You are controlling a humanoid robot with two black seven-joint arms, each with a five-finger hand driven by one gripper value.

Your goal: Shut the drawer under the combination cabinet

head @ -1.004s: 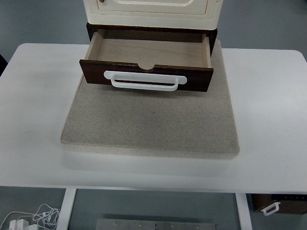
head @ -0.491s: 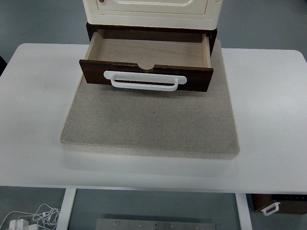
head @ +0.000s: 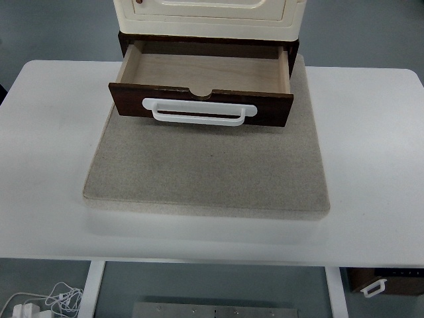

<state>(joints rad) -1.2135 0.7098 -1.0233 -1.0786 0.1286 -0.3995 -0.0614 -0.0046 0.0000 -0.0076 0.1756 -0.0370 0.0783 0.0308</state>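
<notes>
A cream cabinet [head: 209, 16] stands at the back of the table on a dark brown base. Its drawer [head: 204, 73] is pulled out toward me and shows a bare, light wooden inside. The dark brown drawer front [head: 132, 99] carries a wide white handle [head: 199, 111]. Neither of my hands shows in the head view.
The cabinet rests on a beige mat [head: 209, 172] in the middle of the white table [head: 46, 132]. Below the table's near edge lie white cables [head: 46, 299] on the floor at left, and another dark drawer with a white handle [head: 374, 287] at right.
</notes>
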